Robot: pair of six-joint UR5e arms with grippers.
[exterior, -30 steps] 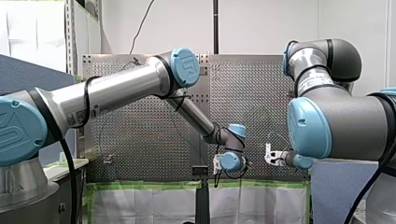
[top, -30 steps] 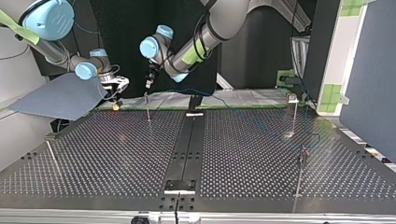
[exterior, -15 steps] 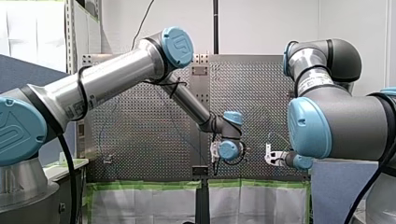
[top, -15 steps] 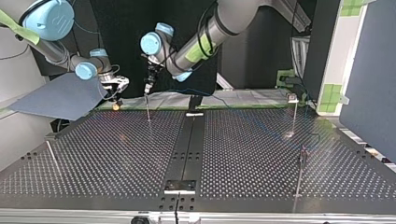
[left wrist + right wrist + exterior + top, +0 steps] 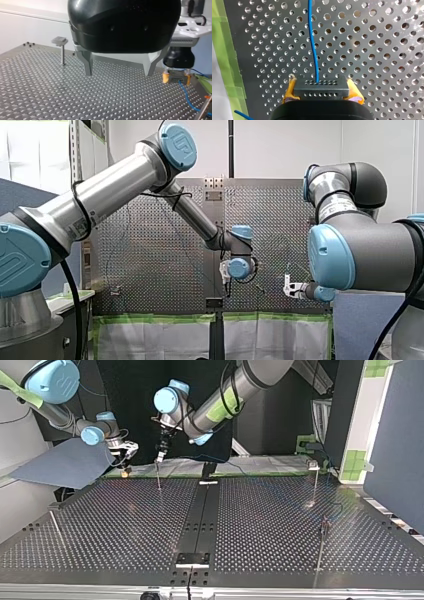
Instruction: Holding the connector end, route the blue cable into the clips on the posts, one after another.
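My right gripper is shut on the black connector, with a yellow pad on each side of it. The blue cable leaves the connector and runs ahead over the perforated table. In the left wrist view my left gripper hangs open above the table with nothing between its metal fingers. Beside it, my right gripper holds the connector low over the plate, and the cable trails off from it. In the top view my left gripper hovers near a thin post, with my right gripper to its left.
More thin posts stand at the top view's right, front right and front left. A short clip-topped post stands beyond my left gripper. Green tape edges the plate. A blue-grey panel lies at the top view's left.
My left arm has raised its elbow, and its wrist has moved up and toward the front view's left. Its gripper has moved away from the thin post. My right arm has not moved.
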